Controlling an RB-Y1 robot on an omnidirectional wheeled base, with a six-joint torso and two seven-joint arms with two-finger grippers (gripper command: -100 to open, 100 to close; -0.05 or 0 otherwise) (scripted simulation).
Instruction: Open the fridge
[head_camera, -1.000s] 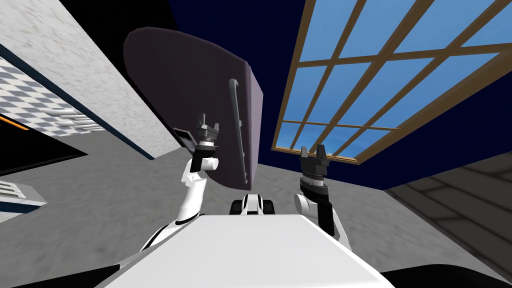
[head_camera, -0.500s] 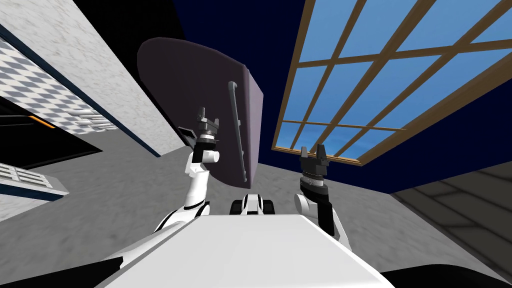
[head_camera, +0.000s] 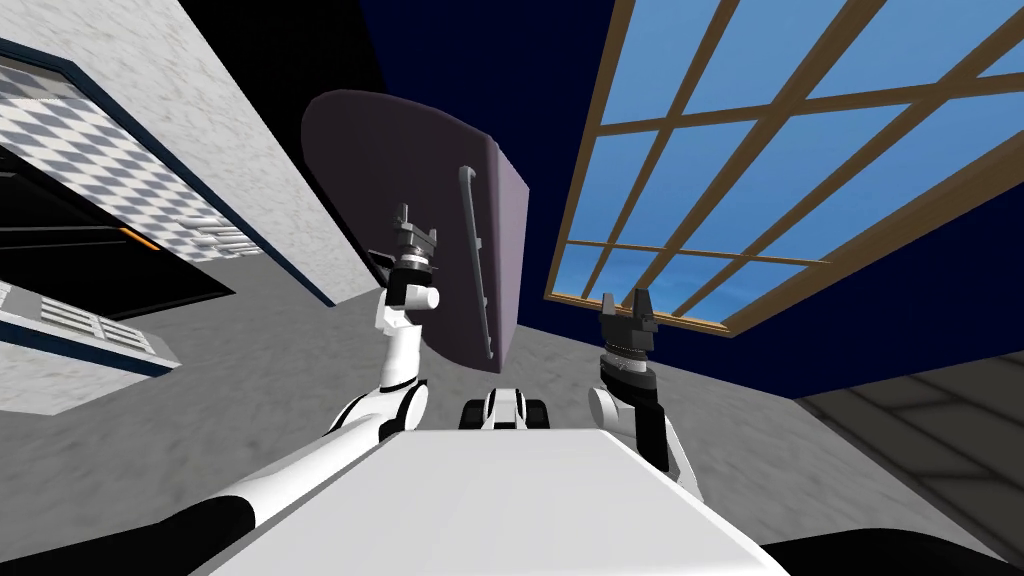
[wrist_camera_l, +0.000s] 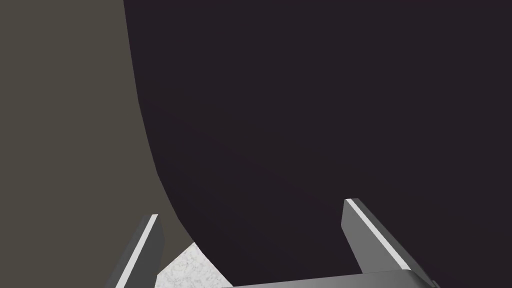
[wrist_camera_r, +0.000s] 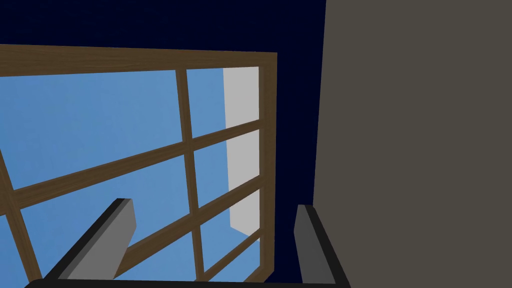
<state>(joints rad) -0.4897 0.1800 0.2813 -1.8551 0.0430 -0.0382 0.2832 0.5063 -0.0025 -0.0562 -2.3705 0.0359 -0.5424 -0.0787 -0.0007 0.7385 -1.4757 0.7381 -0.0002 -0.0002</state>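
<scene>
Head view puts the fridge (head_camera: 400, 160) straight ahead, a dark purplish-grey box with a long, slim handle (head_camera: 473, 255) running down its front near the right edge. The left gripper (head_camera: 414, 232) is raised in front of that dark face, just left of the handle and apart from it.

Seen from the left wrist, the left gripper (wrist_camera_l: 251, 208) has its two fingers (wrist_camera_l: 146, 249) spread wide with nothing between them. The fridge (wrist_camera_l: 325, 100) lies ahead of them as a flat dark front, its curved edge passing close by one finger. Whether the tips touch it cannot be told.

The right gripper (head_camera: 625, 302) is held up well to the right of the fridge, clear of it. In the right wrist view the right gripper (wrist_camera_r: 212, 204) also has its fingers wide apart, holding nothing.
</scene>
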